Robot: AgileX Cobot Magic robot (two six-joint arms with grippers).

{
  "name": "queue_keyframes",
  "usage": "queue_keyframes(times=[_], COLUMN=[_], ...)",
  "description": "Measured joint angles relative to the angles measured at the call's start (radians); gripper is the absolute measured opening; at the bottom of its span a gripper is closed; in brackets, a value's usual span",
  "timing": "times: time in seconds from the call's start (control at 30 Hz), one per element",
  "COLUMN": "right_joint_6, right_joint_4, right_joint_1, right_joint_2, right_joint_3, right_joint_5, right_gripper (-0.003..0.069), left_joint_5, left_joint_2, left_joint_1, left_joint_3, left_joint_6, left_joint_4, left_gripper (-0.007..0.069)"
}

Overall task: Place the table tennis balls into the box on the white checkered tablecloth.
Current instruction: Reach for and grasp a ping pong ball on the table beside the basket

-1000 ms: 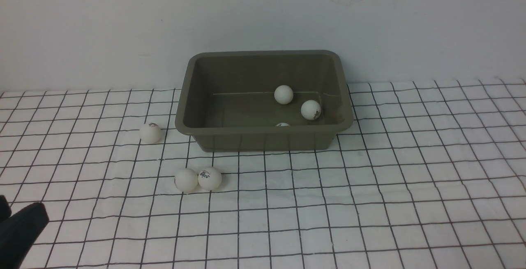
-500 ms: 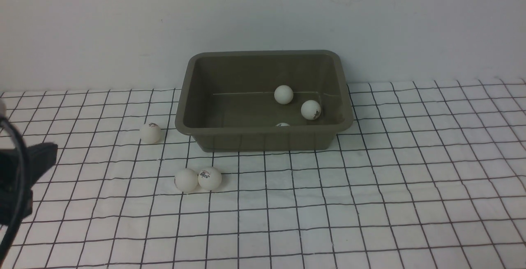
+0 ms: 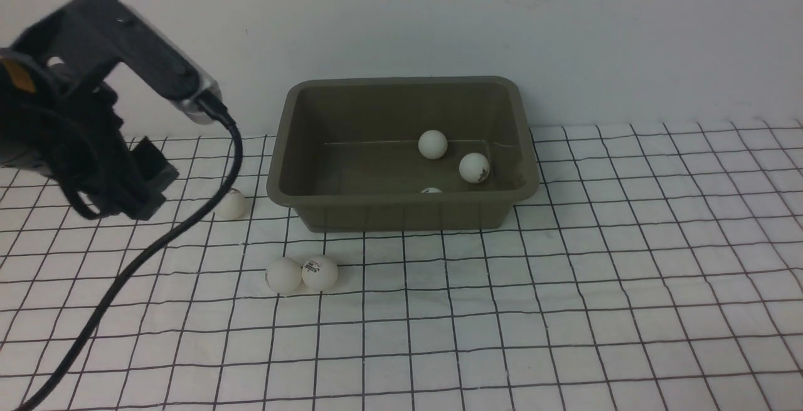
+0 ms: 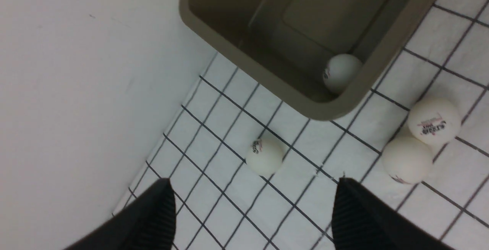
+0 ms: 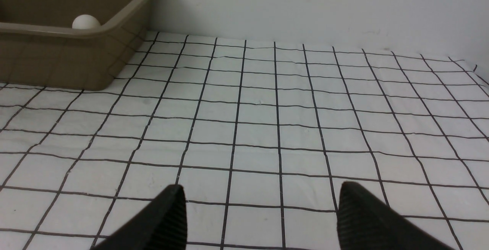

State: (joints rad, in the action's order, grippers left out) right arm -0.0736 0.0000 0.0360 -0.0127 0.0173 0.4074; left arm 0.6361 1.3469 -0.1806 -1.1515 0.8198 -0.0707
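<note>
Hovering left pincer (image 4: pixel 253 180), jaws wide apart, empty, near lone ball (image 4: pixel 264 156); right pincer (image 5: pixel 260 185) likewise spread, empty.

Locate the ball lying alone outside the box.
Front view: the lone ball rests on the tablecloth on the robot's left, just beside the near-left corner of the box.

The left arm (image 3: pixel 94 85) hangs high, left pincer (image 4: pixel 252 184) spread wide and empty; right pincer (image 5: pixel 260 193) likewise gapes empty.
</note>
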Motion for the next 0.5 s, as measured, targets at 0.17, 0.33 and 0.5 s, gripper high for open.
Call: queue_keyframes(times=[0.17,0.33,0.5], right_joint_6=[-0.001,-0.001,-0.001], right_joint_4=[0.0,0.0,0.0], right_joint_1=[0.0,0.0,0.0], right_joint_2=[0.0,0.0,0.0], right_joint_3=[0.0,0.001,0.001], right_joint_5=[0.0,0.0,0.0], right_gripper=[0.0482,0.0482,0.0482], left_joint_5=[0.001,0.084,0.095], left_joint_2=[-0.018,-0.075,-0.137], left_joint_1=[0.0,0.0,0.0], left_joint_3=[0.0,0.0,0.0], left_joint_6=[-0.096,-0.255,-0.117], left_joint_4=[-0.005,-0.107,-0.294], left_gripper=[0.0492,0.0492,0.0492])
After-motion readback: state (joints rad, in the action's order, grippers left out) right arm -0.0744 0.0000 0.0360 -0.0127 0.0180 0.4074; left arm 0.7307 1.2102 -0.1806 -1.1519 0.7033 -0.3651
